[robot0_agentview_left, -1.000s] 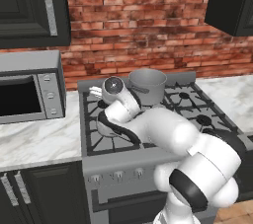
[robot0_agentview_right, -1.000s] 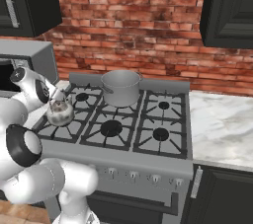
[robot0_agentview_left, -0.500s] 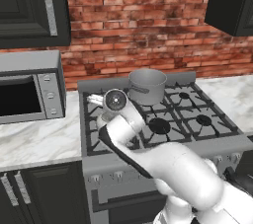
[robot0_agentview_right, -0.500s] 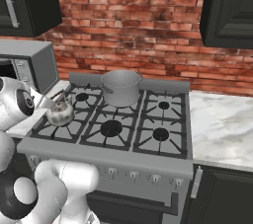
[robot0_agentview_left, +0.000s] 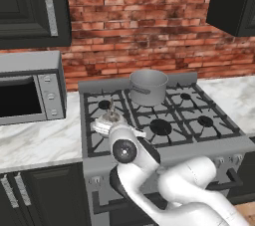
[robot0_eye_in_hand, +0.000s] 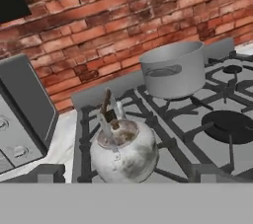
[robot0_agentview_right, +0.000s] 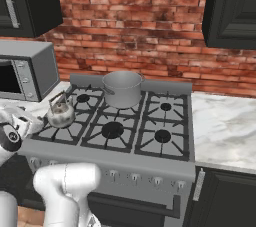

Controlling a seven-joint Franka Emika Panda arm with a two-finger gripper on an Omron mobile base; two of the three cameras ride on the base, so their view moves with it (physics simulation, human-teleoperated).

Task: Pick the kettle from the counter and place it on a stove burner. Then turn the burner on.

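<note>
The small silver-grey kettle (robot0_agentview_left: 110, 119) (robot0_agentview_right: 60, 113) (robot0_eye_in_hand: 124, 153) stands upright on the stove's front-left burner grate (robot0_agentview_left: 95, 141) (robot0_agentview_right: 56, 132), with its thin handle up. The burner cap is hidden under it. My gripper (robot0_eye_in_hand: 126, 176) is open, level with the kettle's lower body and a short way in front of it, touching nothing. Its fingertips (robot0_eye_in_hand: 45, 172) stand far apart in front of the kettle. In both base views the white hand sits low at the stove's front-left edge. The white marble counter (robot0_agentview_left: 40, 140) lies to the left.
A larger straight-sided grey pot (robot0_agentview_left: 148, 86) (robot0_agentview_right: 122, 88) (robot0_eye_in_hand: 175, 75) stands on a rear burner. The big centre burner (robot0_agentview_left: 161, 127) (robot0_agentview_right: 112, 130) is bare. A microwave (robot0_agentview_left: 30, 90) (robot0_agentview_right: 25, 73) sits on the left counter. Knobs (robot0_agentview_right: 132, 176) line the stove's front panel.
My hand has drawn back from the kettle and dropped towards the stove's front-left edge. The kettle has stayed on the front-left burner. The gripper has stayed open.
</note>
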